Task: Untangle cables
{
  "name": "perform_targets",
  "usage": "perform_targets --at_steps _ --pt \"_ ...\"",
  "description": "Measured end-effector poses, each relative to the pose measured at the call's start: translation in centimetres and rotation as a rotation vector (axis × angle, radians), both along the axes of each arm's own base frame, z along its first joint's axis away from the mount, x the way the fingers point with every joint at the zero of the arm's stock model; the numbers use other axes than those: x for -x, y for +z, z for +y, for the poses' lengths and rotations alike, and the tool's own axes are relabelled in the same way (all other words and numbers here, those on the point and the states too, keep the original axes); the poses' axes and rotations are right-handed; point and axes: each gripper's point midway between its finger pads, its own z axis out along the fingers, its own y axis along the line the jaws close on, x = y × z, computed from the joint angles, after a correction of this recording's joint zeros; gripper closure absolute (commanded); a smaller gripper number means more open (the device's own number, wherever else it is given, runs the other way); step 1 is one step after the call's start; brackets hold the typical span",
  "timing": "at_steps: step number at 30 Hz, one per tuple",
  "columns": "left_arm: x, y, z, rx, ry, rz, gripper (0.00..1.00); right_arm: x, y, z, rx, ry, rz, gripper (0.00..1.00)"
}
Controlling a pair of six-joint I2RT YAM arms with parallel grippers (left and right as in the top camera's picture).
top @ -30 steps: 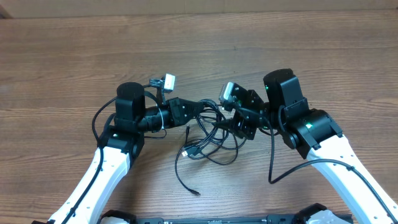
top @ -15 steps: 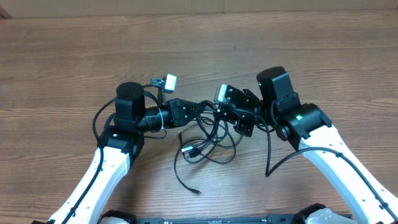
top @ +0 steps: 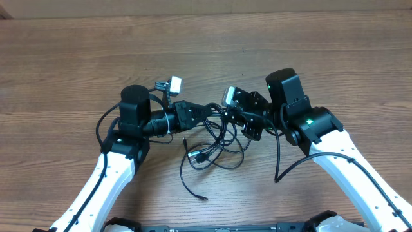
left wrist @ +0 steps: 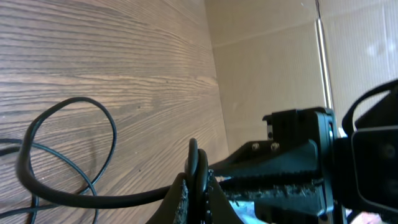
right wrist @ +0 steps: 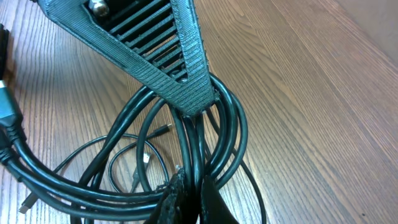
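The wooden tabletop (top: pixel 64 64) fills the overhead view. Bare wood lies open on the far side and to the left and right of the work area. The near side is taken up by the arm bases. In the left wrist view a cardboard wall (left wrist: pixel 280 50) stands beyond the tabletop's edge.

The left arm (top: pixel 112 171) and the right arm (top: pixel 351 164) reach in from the near side and meet near the middle, wrists turned towards each other.

The cables (top: pixel 215 145) sit between the arms as a loose clump of black loops that trails towards the near side.

The left gripper (left wrist: pixel 196 199) is pressed together on more than one strand. The right gripper (right wrist: pixel 189 199) is pressed together on a bundle of several strands, just beside the left gripper's tip.

The step in hand appears to be pulling the clump apart. Draw the grippers apart slowly, each towards its own side, where the open wood gives room. Watch the loops: if they cinch instead of sliding, stop and take a new grip. Because the right gripper pinches several strands, the whole clump may drag along with it. Keep the right arm's own thicker wire (top: pixel 280 161) clear of the loops.

One plug (top: pixel 199 156) lies inside the clump. A second plug end (top: pixel 204 198) lies free on the near side. Leave both room to slip through.
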Motion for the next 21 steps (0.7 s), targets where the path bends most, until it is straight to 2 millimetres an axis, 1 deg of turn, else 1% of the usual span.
perform_targets --at_steps 6,12,17,21 --pt "-0.7 -0.3 0.3 0.010 0.071 0.077 0.96 0.6 0.1 0.3 -0.020 0.021 0.024 0.96" --pt "-1.2 -0.6 0.6 0.006 0.114 0.105 0.96 1.3 0.4 0.6 -0.050 0.050 0.052 0.96" --pt "-1.5 -1.4 1.0 -0.022 0.158 0.129 0.96 1.9 0.5 0.9 -0.077 0.076 0.078 0.96" --pt "-2.3 -2.0 1.7 -0.051 0.222 0.137 0.95 2.6 0.8 1.3 -0.103 0.105 0.102 0.96"
